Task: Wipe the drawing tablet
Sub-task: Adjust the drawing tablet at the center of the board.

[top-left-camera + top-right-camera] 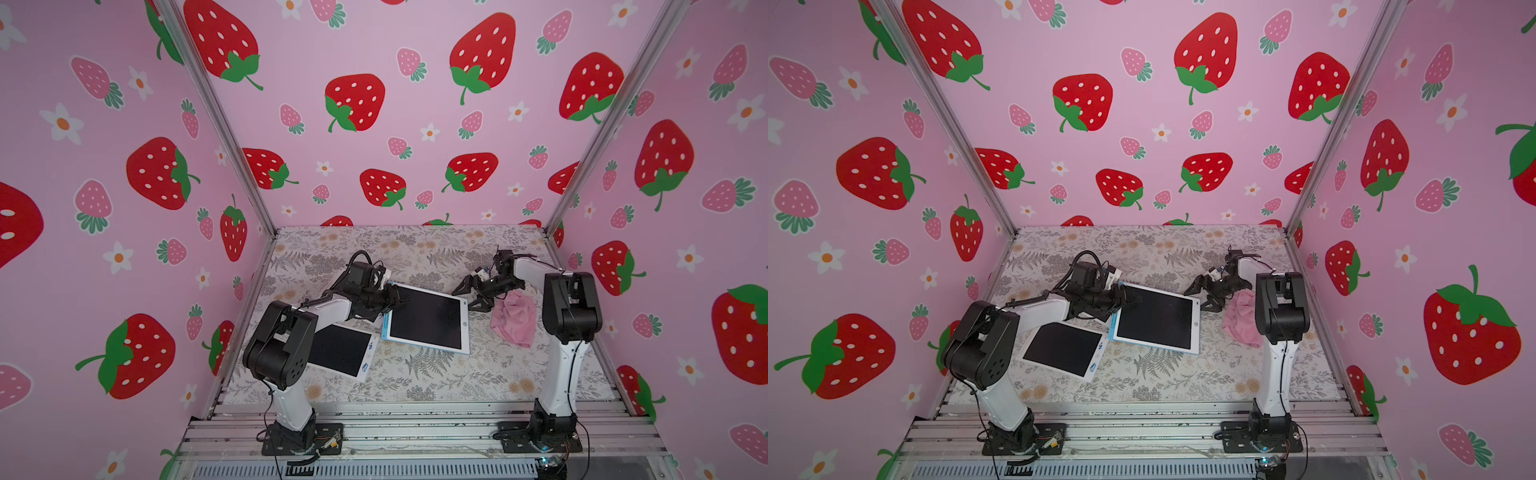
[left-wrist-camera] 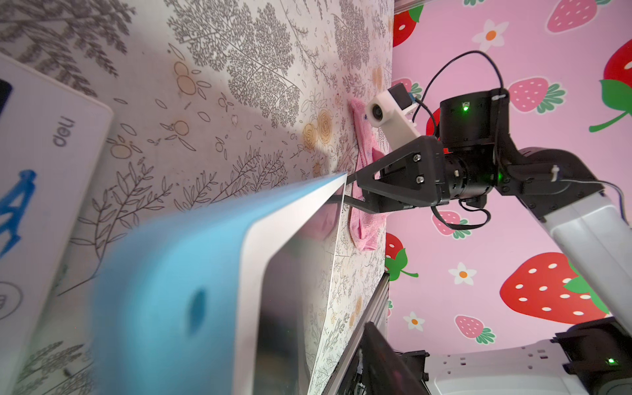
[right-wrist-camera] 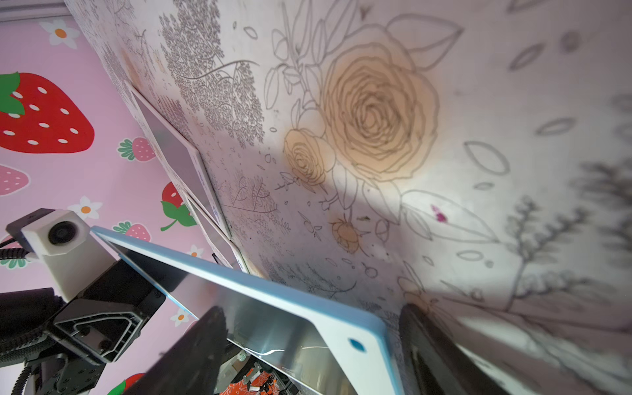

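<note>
The left gripper (image 1: 397,297) sits at the far-left corner of the blue-edged drawing tablet (image 1: 428,318), its jaws on either side of that edge. They have most likely clamped it, though the tablet's close edge is lost in blur in the left wrist view. The likely reason for the placement is to pin or steady the tablet while the other arm works on it.

The right gripper (image 1: 471,297) hangs spread wide and empty at the tablet's opposite short edge, one finger above the corner and one beyond it. The pink cloth (image 1: 513,318) lies crumpled on the floral table cover (image 1: 415,374) just beside that arm (not yet picked up, so wiping has seemingly not begun).

The tablet lies mid-table, turned at an angle, its left edge seemingly raised off the table in the right wrist view. A second white tablet (image 1: 343,349) rests nearer the front, partly under the left arm.
</note>
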